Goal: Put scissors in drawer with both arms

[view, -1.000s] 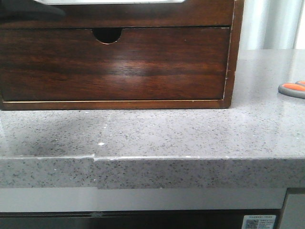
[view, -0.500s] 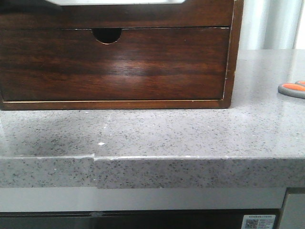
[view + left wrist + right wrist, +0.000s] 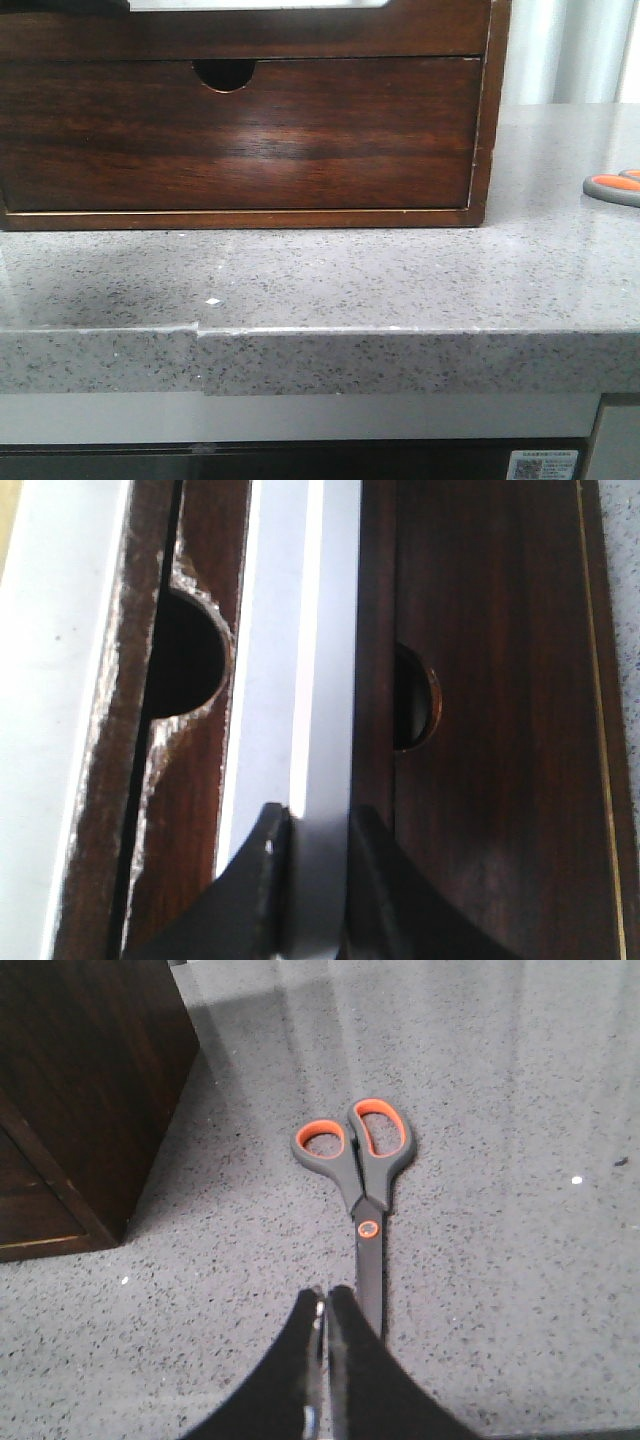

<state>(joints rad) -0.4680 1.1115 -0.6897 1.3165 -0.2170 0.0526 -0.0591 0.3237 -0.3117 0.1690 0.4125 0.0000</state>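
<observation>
The scissors (image 3: 365, 1160) lie flat on the grey stone countertop (image 3: 500, 1290), orange-lined loops pointing away from my right gripper (image 3: 327, 1295). That gripper hovers shut and empty just beside the blades. In the front view only the scissors' loops (image 3: 612, 187) show at the right edge. The drawer (image 3: 300, 32) is the plain strip above the notched front. In the left wrist view its front edge (image 3: 377, 630) stands out from the box, with a pale strip of interior (image 3: 285, 630) showing. My left gripper (image 3: 312, 815) is open above that strip, one finger (image 3: 372, 860) over the front edge.
The wooden box (image 3: 480, 120) stands at the back left of the countertop (image 3: 400, 280), its corner (image 3: 80, 1090) left of the scissors. The lower drawer front (image 3: 240, 140) has a half-round notch (image 3: 225, 72). The countertop's front edge (image 3: 400, 355) is near.
In the front view the dark gripper tip in front of the upper drawer front at the top left has moved up, and the pale strip's left end has shortened. The scissors have not moved.
</observation>
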